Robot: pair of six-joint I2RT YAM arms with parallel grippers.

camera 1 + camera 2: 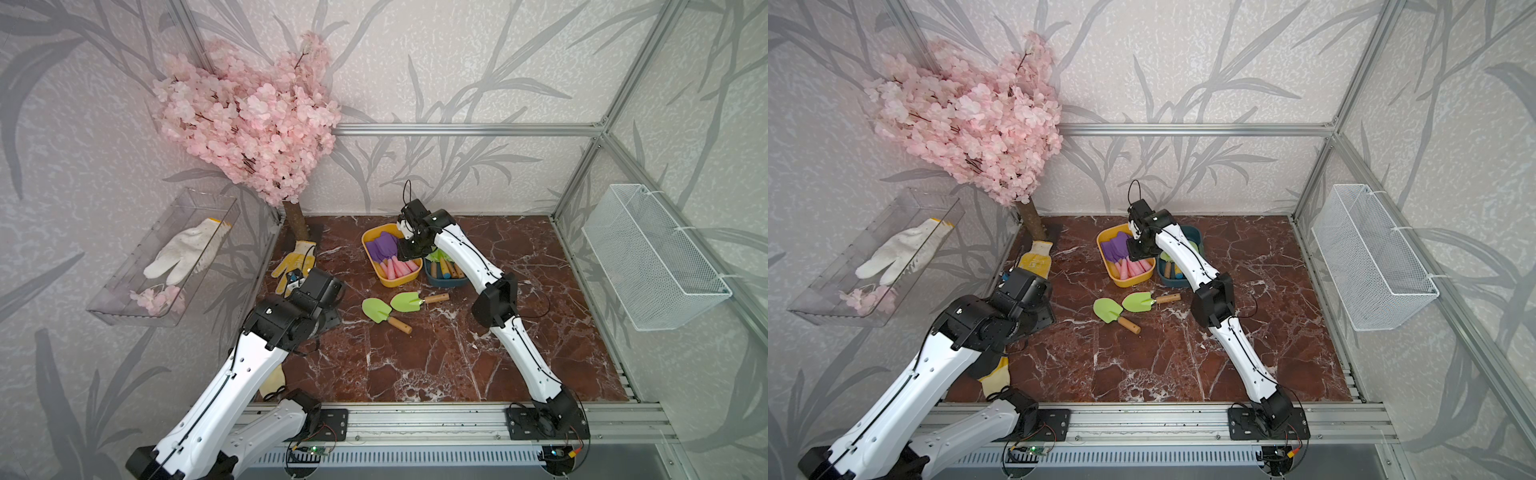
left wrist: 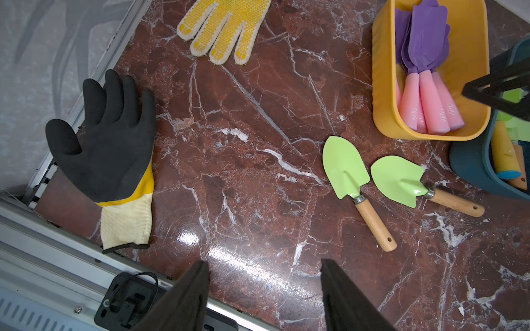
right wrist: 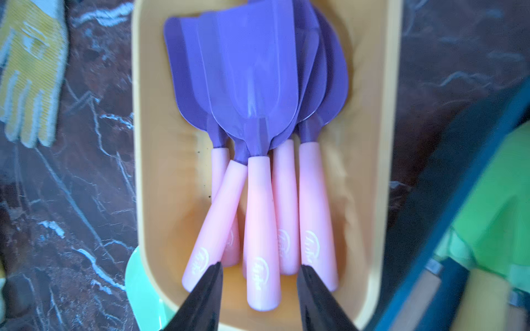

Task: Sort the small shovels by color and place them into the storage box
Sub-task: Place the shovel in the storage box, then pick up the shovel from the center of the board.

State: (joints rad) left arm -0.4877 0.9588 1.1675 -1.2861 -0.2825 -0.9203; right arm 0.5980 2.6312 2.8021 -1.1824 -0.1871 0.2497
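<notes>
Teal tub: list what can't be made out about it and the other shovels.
- teal tub: in both top views the right arm covers most of it; shovel count inside unreadable.
- Same tub in the right wrist view: blurred, cut by the edge.
- purple shovels: blades overlap; exact count unclear.
- black glove: mostly hidden under the left arm in both top views.

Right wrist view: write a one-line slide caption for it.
Open right gripper poised over five pink-handled purple shovels stacked in the yellow-orange tub.

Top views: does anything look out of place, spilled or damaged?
Two light green shovels lie loose on the marble table, near the yellow tub and the teal tub, not yet sorted. Nothing looks spilled or damaged.
</notes>
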